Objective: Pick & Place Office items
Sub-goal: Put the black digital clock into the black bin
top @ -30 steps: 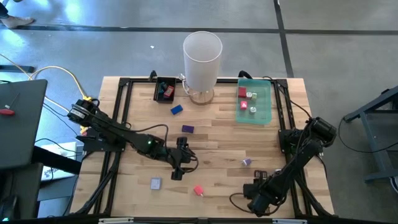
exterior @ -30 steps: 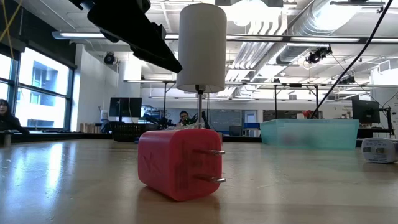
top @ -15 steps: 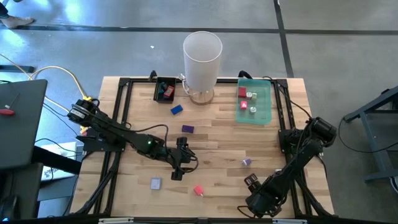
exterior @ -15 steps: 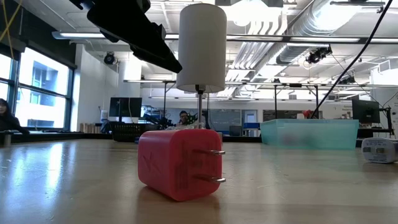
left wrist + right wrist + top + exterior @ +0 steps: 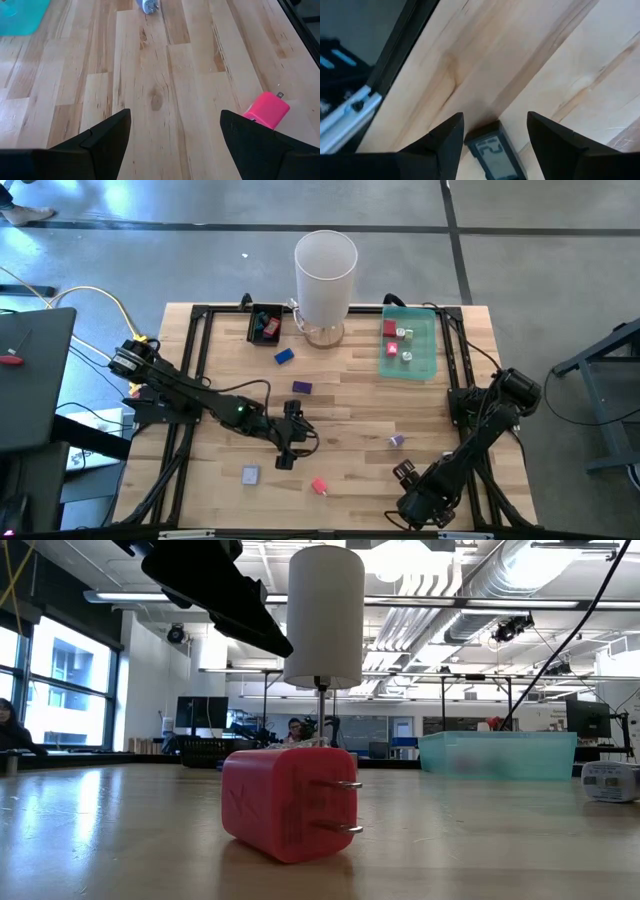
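Observation:
My left gripper (image 5: 289,448) hangs open above the table's middle; it also shows in the left wrist view (image 5: 175,112). A pink plug-in charger (image 5: 319,486) lies on its side on the wood near it, and shows in the low view (image 5: 285,802) and the left wrist view (image 5: 266,109). My right gripper (image 5: 405,474) is open and low near the table's near right. In the right wrist view (image 5: 495,120) its fingers stand on either side of a small dark piece with a display (image 5: 491,150) lying on the table. A grey block (image 5: 250,475), a purple-white plug (image 5: 397,441), a purple block (image 5: 301,388) and a blue block (image 5: 284,356) lie loose.
A tall white cylinder (image 5: 325,275) stands at the far middle. A small black tray (image 5: 265,323) with a few pieces sits to its left, and a translucent green tray (image 5: 410,345) with red and white pieces to its right. A black frame (image 5: 195,380) borders the table.
My right gripper has turned, with only a slight shift. My left gripper and the loose pieces have kept still.

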Robot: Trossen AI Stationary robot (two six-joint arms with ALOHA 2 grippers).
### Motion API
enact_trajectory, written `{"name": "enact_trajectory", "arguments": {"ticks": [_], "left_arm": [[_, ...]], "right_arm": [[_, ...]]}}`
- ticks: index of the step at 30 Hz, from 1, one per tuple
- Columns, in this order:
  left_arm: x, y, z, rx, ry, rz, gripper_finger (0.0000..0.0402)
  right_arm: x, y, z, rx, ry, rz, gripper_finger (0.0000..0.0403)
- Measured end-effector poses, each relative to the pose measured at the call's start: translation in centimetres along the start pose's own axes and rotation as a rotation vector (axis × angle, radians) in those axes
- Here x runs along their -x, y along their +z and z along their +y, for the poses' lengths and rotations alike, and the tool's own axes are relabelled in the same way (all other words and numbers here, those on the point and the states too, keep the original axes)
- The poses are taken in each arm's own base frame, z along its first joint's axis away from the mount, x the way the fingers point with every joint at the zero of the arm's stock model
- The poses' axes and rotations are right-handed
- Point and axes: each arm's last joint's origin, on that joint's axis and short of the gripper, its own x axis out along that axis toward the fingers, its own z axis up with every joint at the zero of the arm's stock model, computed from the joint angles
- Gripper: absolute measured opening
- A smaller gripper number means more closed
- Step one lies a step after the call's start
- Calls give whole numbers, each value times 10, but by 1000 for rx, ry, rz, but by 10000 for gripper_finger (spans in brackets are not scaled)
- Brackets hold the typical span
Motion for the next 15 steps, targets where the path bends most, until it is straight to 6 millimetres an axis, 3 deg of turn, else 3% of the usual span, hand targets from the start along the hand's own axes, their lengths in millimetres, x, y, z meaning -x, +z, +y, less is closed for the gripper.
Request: {"name": "enact_trajectory", "arguments": {"ticks": [8, 15], "left_arm": [[0, 0, 0, 0, 0, 1, 299], [0, 0, 0, 2, 0, 1, 299]], "right_arm": [[-1, -3, 7, 57, 14, 20, 206], [-3, -13, 22, 253, -15, 64, 206]]}}
